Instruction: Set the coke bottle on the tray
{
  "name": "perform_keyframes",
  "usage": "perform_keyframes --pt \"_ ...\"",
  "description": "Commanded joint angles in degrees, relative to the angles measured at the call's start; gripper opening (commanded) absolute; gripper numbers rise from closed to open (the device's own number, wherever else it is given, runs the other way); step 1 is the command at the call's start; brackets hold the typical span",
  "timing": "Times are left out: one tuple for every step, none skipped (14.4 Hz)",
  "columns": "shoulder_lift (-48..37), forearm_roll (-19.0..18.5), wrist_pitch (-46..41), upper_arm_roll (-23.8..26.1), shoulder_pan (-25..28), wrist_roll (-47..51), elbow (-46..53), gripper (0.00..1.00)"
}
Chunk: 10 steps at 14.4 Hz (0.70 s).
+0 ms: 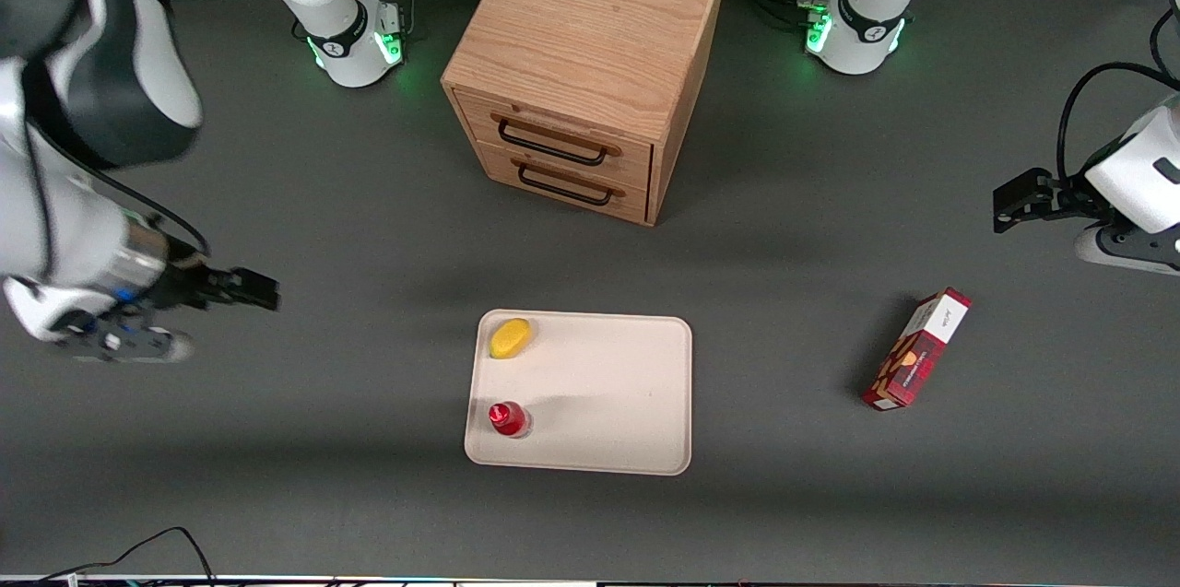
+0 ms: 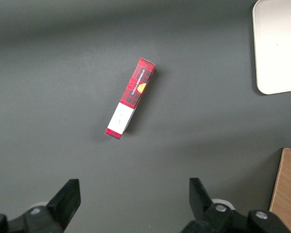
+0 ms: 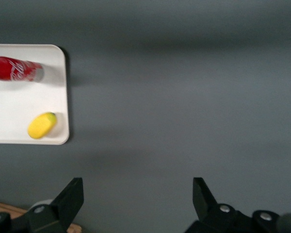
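Two things sit on the tray (image 1: 590, 393) in the front view: the coke bottle (image 1: 508, 418), upright near the corner toward the working arm's end, and a yellow lemon-shaped piece (image 1: 510, 337). Well apart from them, the claw (image 1: 253, 288) hangs over bare tabletop (image 1: 369, 228), holding nothing. Toward the parked arm's end lies a red carton (image 1: 916, 348) (flat on its side). From the right wrist, the claw's fingers (image 3: 70, 199) stand spread wide, with the bottle (image 3: 14, 69) on the tray (image 3: 19, 97), clear of them.

1. A robotics lab: white robot arm bases (image 1: 355, 39) with green lights are bolted to a plain dark grey table (image 1: 277, 200).
2. Loose black cables (image 1: 138, 550) trail nearer the front camera than the black two-finger gripper (image 1: 253, 287).
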Motion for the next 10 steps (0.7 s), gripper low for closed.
perform_keyframes --pt "-9.12 1.24 -3.61 0.98 -2.71 -1.60 -6.44 1.00" --pt "-10.27 1.58 -5.29 0.98 -2.98 -0.99 -6.44 1.00" --pt "-10.28 1.76 -7.13 0.80 -3.07 -0.98 -5.40 1.00" --pt "-10.28 1.76 -8.19 0.80 -3.16 -0.98 -3.82 1.00" --pt "-10.37 1.68 -9.51 0.37 -3.68 -1.76 -2.93 1.00" --pt "-10.54 1.76 -11.26 0.45 -4.56 -1.86 -2.40 1.00" --pt "-10.55 1.76 -11.54 0.80 -5.09 -1.60 -1.88 1.00" --pt "-10.11 1.76 -11.63 0.80 -5.09 -0.99 -0.65 1.00" --pt "-9.76 1.94 -11.81 0.89 -5.27 -1.15 1.01 1.00" --pt "-9.67 1.94 -11.98 0.89 -5.09 -1.07 1.90 1.00"
